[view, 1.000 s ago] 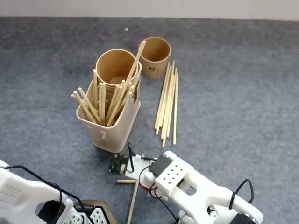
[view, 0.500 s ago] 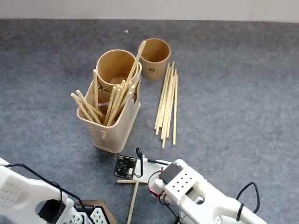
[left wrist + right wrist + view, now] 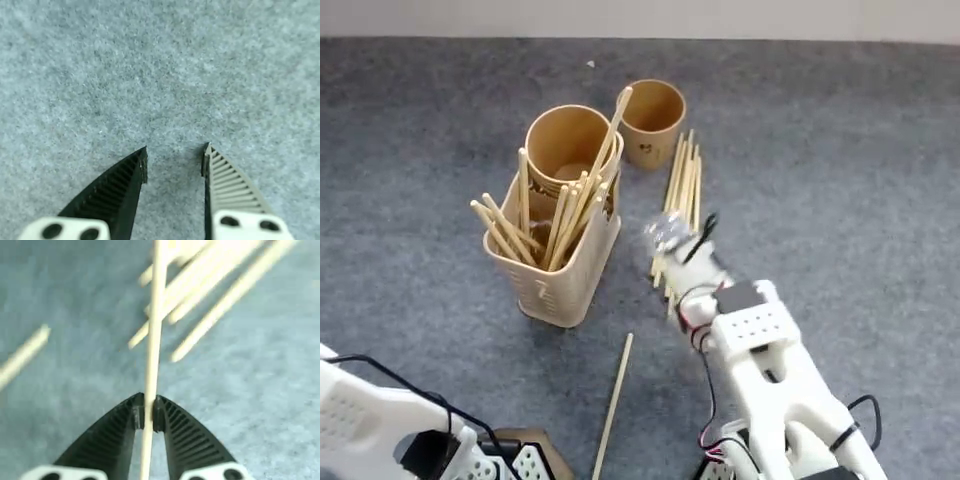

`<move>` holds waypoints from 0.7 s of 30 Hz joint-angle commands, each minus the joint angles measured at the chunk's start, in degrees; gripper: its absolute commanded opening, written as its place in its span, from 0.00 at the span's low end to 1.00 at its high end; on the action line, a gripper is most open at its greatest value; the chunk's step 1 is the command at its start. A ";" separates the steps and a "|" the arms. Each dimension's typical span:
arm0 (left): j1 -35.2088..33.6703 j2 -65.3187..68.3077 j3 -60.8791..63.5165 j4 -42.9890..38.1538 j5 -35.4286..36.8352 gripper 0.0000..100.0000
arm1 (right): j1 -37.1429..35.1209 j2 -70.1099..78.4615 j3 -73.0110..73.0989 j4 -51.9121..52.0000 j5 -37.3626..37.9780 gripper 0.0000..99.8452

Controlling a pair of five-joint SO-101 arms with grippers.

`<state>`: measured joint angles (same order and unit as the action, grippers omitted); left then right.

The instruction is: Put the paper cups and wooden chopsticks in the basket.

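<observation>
Wooden and thin, one chopstick (image 3: 157,315) is pinched between the tips of the right claw (image 3: 148,412). Its long axis runs straight out ahead of the claw, in line with the fingers, and its other end passes back under the wrist. Just beyond the claw's tips the loose bundle of chopsticks (image 3: 682,190) lies on the grey tabletop (image 3: 840,180), so the claw hangs right over that pile.

The basket (image 3: 555,285) stands off to this claw's left, near but apart. It already holds a paper cup (image 3: 565,145) and a sheaf of sticks leaning in it. A second paper cup (image 3: 653,118) stands ahead of the claw, past the far end of the bundle. A stray chopstick (image 3: 617,395) lies behind the claw, toward the arm's base.

The left claw (image 3: 175,160) is half open over bare tabletop with nothing between its fingers.

The right arm looks the better placed. The move likely calls for a swing to the left, then tipping the stick end-down so it enters the basket's mouth rather than lying across the rim.
</observation>
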<state>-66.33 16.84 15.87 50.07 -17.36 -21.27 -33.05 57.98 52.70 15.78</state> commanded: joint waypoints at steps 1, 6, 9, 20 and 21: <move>1.80 -0.22 0.48 0.09 -0.18 0.21 | 1.36 -1.19 -6.46 1.10 -6.51 0.01; 1.71 -0.22 0.48 -0.09 -0.18 0.21 | 1.54 -1.19 -20.09 5.05 -11.16 0.01; 1.98 -0.22 0.48 -0.09 -0.18 0.21 | 1.10 -1.19 -34.42 5.05 -15.12 0.01; 1.89 -0.22 0.40 0.09 -0.09 0.21 | -20.62 -0.48 -58.07 -16.40 -17.49 0.01; 1.80 -0.22 0.40 0.09 -0.09 0.21 | -21.93 -0.40 -56.31 -18.07 -16.44 0.01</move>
<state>-66.33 16.84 15.87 50.07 -17.36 -38.77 -33.14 1.45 39.96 -1.45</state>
